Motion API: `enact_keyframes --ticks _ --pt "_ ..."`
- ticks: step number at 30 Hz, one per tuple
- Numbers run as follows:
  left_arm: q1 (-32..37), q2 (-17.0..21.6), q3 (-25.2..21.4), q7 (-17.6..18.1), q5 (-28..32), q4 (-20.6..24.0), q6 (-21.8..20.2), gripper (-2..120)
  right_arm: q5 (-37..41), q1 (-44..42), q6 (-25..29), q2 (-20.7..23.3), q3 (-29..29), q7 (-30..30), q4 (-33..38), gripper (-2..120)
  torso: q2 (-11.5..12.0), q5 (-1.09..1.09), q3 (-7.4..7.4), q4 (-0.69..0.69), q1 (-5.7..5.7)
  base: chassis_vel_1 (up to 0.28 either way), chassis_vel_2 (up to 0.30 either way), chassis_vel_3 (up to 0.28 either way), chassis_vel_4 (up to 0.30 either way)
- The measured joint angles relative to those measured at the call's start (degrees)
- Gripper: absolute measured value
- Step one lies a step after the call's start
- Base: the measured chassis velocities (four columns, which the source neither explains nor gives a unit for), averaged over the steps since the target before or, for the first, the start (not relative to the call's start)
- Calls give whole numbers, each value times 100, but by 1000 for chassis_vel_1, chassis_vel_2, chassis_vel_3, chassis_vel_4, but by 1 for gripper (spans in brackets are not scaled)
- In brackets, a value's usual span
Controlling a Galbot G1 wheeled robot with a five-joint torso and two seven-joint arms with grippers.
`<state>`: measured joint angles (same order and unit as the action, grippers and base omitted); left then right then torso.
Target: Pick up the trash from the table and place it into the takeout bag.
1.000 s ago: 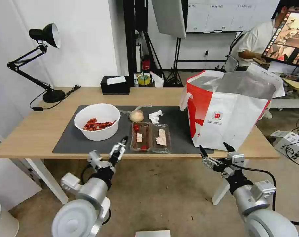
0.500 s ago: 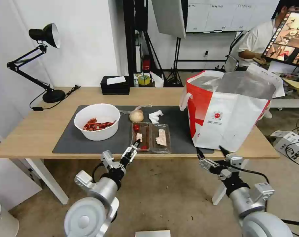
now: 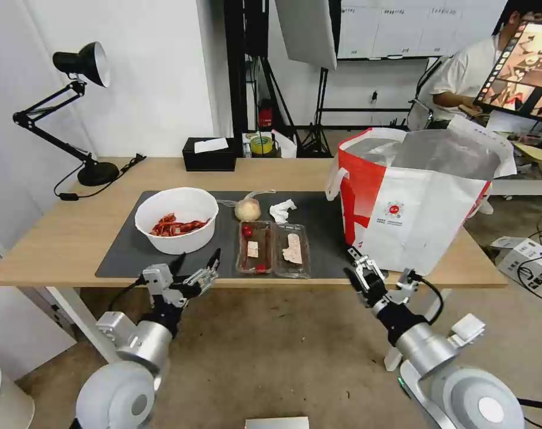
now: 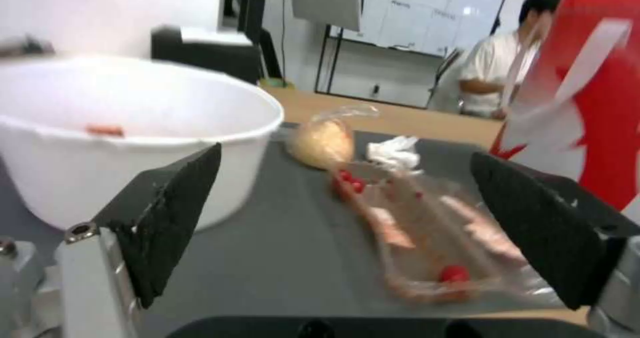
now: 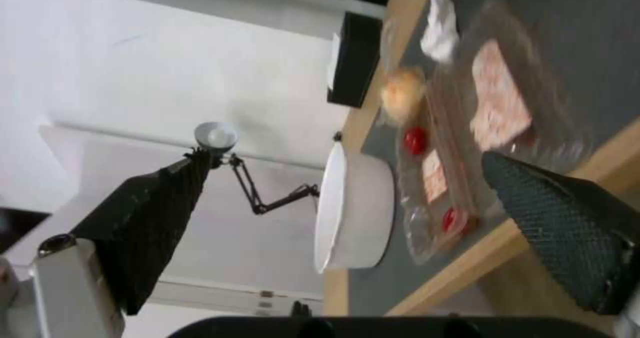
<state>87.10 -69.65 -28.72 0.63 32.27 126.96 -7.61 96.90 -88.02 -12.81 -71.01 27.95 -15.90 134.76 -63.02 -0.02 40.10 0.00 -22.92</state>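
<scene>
Worktop [image 3: 74, 238] of long light wood on white legs, carrying a large dark grey mat [image 3: 127, 253]. On the mat: white round bowl with red scraps [image 3: 176, 219] toward the left; small beige plastic-wrapped ball [image 3: 247, 209] and crumpled white tissue [image 3: 281, 210] farther back; clear hinged plastic tray with food bits [image 3: 273, 248] near the front edge, lying open. Large boxy white takeout bag with red side panels and silver foil lining [image 3: 417, 202] upright at the right end, mouth open, well apart from the bowl. Left gripper [image 3: 194, 266] at the front edge just in front of the bowl, spread wide, holding nothing. Right gripper [image 3: 355, 260] at the front edge, near the bag's lower left corner, likewise spread wide and empty. Black tissue box [image 3: 209, 154] at the back; black desk lamp [image 3: 80, 107] at the far left.
</scene>
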Motion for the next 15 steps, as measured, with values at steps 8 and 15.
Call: enact_keyframes --ticks 8,15 --pt "239 -68 -173 -324 -1126 -165 500 100 71 325 626 -573 -930 -315 -336 100 0 0 0 0 0 0 0 0 0" --pt "344 -47 -303 -324 -1108 -173 544 100 21 604 767 -801 -1095 -647 -579 100 0 1 0 0 0 0 0 0 0"
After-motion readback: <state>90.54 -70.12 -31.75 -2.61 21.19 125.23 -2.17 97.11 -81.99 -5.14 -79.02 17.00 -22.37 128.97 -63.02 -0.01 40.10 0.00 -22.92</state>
